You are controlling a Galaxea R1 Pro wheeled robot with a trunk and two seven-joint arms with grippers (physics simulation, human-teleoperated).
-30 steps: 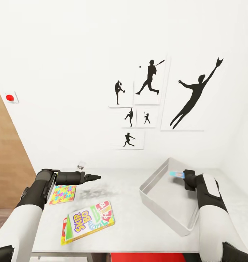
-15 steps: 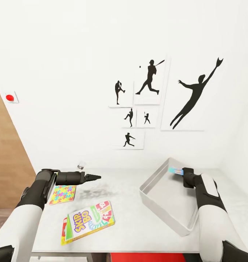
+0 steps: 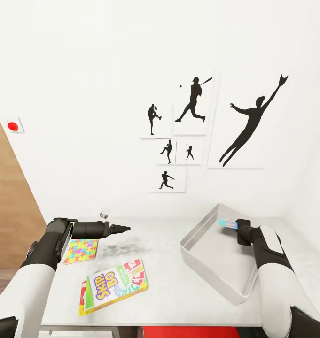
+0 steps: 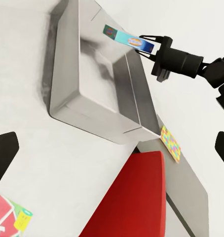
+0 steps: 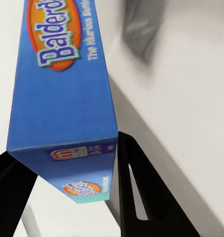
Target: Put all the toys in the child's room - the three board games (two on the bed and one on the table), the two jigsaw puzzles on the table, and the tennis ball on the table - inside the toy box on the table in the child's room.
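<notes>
Comparing head frames: right gripper [image 3: 235, 224] has dipped back slightly over the toy box [image 3: 197, 234], Balderdash box [image 3: 227, 223] clamped, so release looks near. Left gripper [image 3: 124, 228] unchanged; can't tell its jaws.

Left wrist: game [image 4: 129, 39] above the bin [image 4: 67, 74]; jigsaw puzzle [image 4: 170, 143] on the lower cabinet.

Right wrist: fingers [image 5: 141, 197] pinch the blue box [image 5: 62, 89].

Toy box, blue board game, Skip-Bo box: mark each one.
toy box [image 3: 197, 255], head view, near left wall.
blue board game [image 4: 128, 39], left wrist view, top face.
Skip-Bo box [image 3: 113, 285], head view, printed lid.
</notes>
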